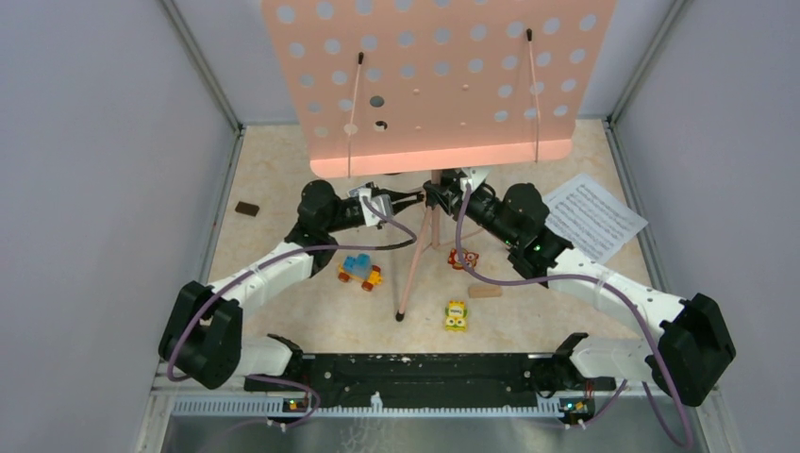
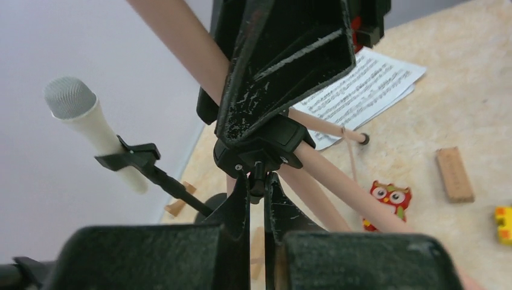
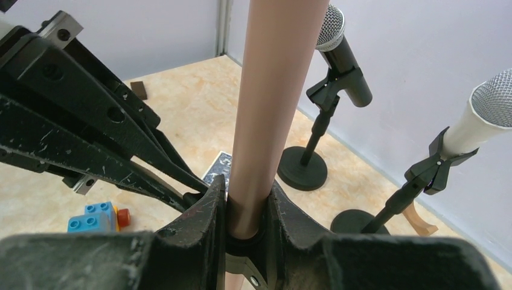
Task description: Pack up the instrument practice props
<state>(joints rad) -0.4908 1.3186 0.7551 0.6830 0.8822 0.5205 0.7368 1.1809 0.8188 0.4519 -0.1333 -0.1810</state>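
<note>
while the pink perforated music desk [image 1: 434, 75] stands at the back of the beige marbled table [image 1: 283, 189] between grey walls [image 1: 94, 142], the right gripper [image 3: 246, 211] pinches its pole [image 3: 272, 90], the left gripper [image 2: 258, 188] pinches the hub knob [image 2: 258, 172]; sheet music [image 1: 594, 217], print unreadable, lies rightward.

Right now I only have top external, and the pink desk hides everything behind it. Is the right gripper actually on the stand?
Observer: Yes. The right wrist view shows the right gripper shut around the pink pole.
Operator: And the left?
Observer: The left gripper is pinched on a small black knob at the tripod hub.
Operator: Mics packed yet?
Observer: No. The dark microphone and the white microphone are both clipped in black holders, standing on the table beyond the pole.
</note>
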